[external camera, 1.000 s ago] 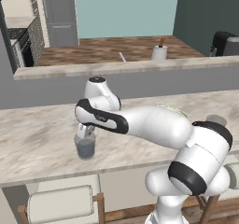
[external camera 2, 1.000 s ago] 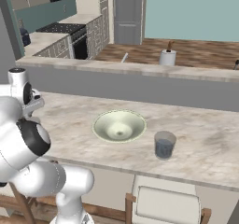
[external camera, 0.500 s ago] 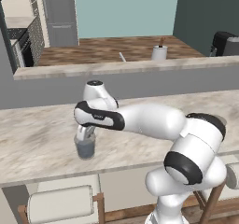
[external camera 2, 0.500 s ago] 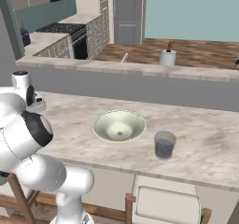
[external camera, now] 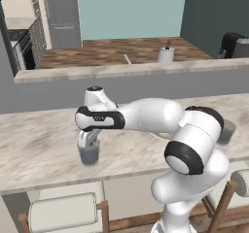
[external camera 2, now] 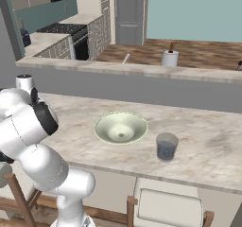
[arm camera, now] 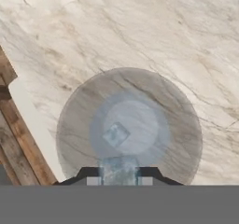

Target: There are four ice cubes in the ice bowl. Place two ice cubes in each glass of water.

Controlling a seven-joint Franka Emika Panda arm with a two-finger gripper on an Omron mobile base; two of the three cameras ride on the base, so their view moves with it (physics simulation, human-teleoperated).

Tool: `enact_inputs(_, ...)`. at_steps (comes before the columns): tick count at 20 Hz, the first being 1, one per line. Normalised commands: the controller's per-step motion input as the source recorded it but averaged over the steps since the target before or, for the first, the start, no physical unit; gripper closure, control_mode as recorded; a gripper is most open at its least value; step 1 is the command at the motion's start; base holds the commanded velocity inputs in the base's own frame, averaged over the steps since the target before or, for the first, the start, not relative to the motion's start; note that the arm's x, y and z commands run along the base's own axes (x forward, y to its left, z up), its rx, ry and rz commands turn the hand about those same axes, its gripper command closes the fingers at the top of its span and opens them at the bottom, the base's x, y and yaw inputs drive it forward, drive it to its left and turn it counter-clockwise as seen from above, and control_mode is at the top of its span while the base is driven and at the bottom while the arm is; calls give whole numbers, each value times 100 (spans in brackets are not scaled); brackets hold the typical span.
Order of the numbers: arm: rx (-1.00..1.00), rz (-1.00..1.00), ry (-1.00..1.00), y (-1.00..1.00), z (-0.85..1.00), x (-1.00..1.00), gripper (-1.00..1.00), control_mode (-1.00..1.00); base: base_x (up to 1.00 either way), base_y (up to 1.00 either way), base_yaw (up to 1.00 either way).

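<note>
The robot's gripper hung directly above one glass of water on the marble counter, its jaws closed on an ice cube wedged between the two fingertips, while a second ice cube already lay in the water straight below, just ahead of the tips; from the left base view the hand stood right over that tumbler, near the counter's front edge. The other glass of water stood well off to the gripper's far side, beyond the ice bowl, which looked empty from the right base view, though cubes so small and pale could be lost against its cream floor. The chief risk appeared to be a release made off-centre: the cube hung nearer the glass's near wall than its middle, so it might clip the rim and skid across the counter, or over the edge just beside the glass. A descent too low could equally knock the tumbler or slop water. Much stayed uncertain: the fingertips were cut off by the bottom of the hand view, the held cube showed as little more than a blur, the arm's bulk hid most of the bowl and part of the far glass in the left base view, and whether that glass held any ice could not be made out
</note>
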Motion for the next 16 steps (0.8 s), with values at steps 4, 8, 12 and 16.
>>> enact_inputs(4, -2, 0, 2, 23, 0, 16, 100, -100, 0, 0, 0)
enact_inputs(8, -4, 0, 1, 26, -1, 5, 100, -100, 0, 0, 0)
enact_inputs(12, -4, 0, 2, 12, -14, 10, 100, -100, 0, 0, 0)
enact_inputs(16, -1, 0, 0, 0, -13, 16, 100, -100, 0, 0, 0)
